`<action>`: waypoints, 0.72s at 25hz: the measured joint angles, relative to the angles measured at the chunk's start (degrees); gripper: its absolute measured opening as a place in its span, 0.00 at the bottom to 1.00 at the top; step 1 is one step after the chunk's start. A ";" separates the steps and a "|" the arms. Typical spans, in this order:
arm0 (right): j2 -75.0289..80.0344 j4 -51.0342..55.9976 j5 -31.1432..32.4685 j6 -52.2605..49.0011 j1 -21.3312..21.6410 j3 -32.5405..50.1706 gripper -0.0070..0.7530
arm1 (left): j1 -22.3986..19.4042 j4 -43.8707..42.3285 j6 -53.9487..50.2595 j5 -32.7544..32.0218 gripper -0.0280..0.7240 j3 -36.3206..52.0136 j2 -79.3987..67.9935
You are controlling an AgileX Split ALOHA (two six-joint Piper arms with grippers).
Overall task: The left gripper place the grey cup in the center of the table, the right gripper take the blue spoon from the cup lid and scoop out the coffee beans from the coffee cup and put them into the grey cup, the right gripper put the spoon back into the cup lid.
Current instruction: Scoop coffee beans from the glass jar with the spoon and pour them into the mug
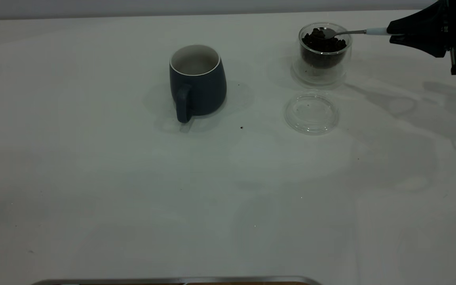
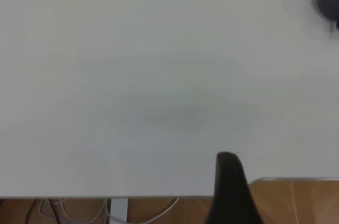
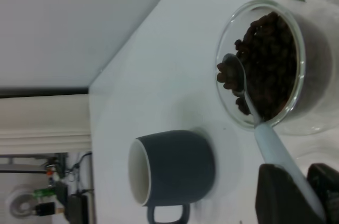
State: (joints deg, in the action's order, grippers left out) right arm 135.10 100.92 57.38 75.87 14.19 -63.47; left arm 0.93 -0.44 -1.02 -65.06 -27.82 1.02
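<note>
Landmark: the glass coffee cup [image 1: 324,53]. Nearest the exterior camera, just in front of the coffee cup, lies the clear cup lid [image 1: 311,111], nothing in it. Off to the coffee cup's side toward the left arm, well apart, stands the grey cup [image 1: 197,81], upright, handle toward the camera, interior looks empty. A stray bean [image 1: 241,128] sits on the table [image 1: 133,190] between the lid and the grey cup.

At the coffee cup's rim the blue spoon [image 1: 354,32] hangs with its bowl over the beans, a few beans [image 3: 226,75] loaded on it. Its long axis runs roughly level from the bowl out to the right gripper [image 1: 400,36], which is clamped on the handle end, beyond the coffee cup on the side away from the grey cup. Likely next move: carry the spoon sideways across the gap to the grey cup, keeping the bowl level.

Left gripper [image 2: 229,167] is parked near the table edge, far from the coffee cup; its jaw state cannot be told.
</note>
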 joint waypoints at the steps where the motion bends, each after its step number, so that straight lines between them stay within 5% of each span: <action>1: 0.08 0.21 0.63 0.04 0.06 0.00 0.16 | 0.00 0.00 0.00 0.00 0.79 0.00 0.00; 10: 0.13 0.93 7.18 0.22 -1.58 -0.08 0.16 | 0.00 0.00 -0.06 0.00 0.79 0.00 0.00; 18: 0.13 1.24 7.46 0.22 -10.39 -0.08 0.16 | 0.00 0.00 -0.22 0.00 0.79 0.00 0.00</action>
State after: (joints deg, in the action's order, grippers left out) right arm 135.23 102.16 64.85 76.09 3.81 -63.55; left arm 0.93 -0.44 -1.24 -65.06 -27.82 1.02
